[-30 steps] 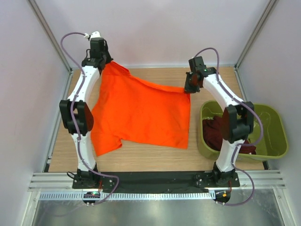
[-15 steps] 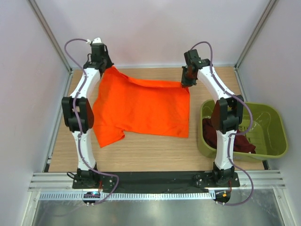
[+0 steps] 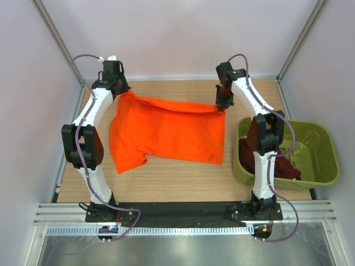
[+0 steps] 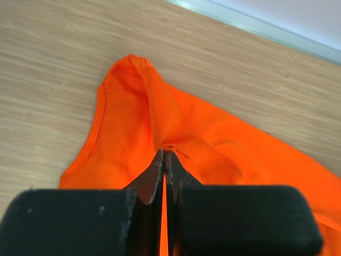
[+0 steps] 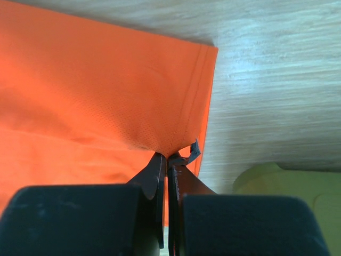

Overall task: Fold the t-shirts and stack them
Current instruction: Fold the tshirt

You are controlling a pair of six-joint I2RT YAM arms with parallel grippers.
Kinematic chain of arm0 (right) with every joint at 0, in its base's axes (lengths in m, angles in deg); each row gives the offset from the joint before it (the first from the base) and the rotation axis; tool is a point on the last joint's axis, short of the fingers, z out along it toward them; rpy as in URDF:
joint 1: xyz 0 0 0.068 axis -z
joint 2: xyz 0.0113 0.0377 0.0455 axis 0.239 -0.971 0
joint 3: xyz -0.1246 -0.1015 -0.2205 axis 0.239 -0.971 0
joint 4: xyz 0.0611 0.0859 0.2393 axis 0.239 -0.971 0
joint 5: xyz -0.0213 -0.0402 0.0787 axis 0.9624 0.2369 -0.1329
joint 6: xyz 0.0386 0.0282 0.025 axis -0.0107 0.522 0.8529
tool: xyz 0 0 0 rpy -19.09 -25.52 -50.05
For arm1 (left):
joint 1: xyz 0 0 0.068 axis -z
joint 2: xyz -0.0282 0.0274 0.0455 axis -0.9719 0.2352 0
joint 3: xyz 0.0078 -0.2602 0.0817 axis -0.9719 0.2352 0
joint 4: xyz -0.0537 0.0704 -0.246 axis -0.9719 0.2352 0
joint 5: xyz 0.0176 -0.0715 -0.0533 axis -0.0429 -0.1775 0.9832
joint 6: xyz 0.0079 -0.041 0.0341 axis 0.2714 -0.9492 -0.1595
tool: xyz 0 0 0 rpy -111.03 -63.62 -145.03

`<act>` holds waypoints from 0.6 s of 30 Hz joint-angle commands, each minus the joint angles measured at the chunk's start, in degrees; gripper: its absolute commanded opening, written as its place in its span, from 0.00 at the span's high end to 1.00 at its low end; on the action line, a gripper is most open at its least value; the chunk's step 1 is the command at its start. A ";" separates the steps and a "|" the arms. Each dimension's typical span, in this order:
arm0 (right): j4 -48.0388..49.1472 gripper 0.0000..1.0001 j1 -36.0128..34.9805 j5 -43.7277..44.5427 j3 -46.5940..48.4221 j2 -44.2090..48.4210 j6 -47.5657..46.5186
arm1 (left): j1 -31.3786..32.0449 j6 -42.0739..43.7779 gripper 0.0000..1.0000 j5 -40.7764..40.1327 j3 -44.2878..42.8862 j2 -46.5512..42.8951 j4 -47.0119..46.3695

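Left end effector (image 3: 118,88) is clamped shut on the far left edge of the orange t-shirt (image 3: 166,130). Right end effector (image 3: 222,103) is pinched on the far right hem corner. Both grips stretch the far edge between them and hold it up off the worktop (image 3: 183,180), likely prep for a fold. Maroon t-shirt (image 3: 252,158) waits in the green tub (image 3: 327,166) at right. Versus a second ago, the far edge runs straighter, the left grip sits nearer, and the shirt lies flatter.
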 commanded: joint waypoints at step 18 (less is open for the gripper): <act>-3.68 0.99 0.18 -1.15 -1.98 -2.44 -0.39 | -0.27 1.34 1.00 -5.90 9.28 -4.09 6.70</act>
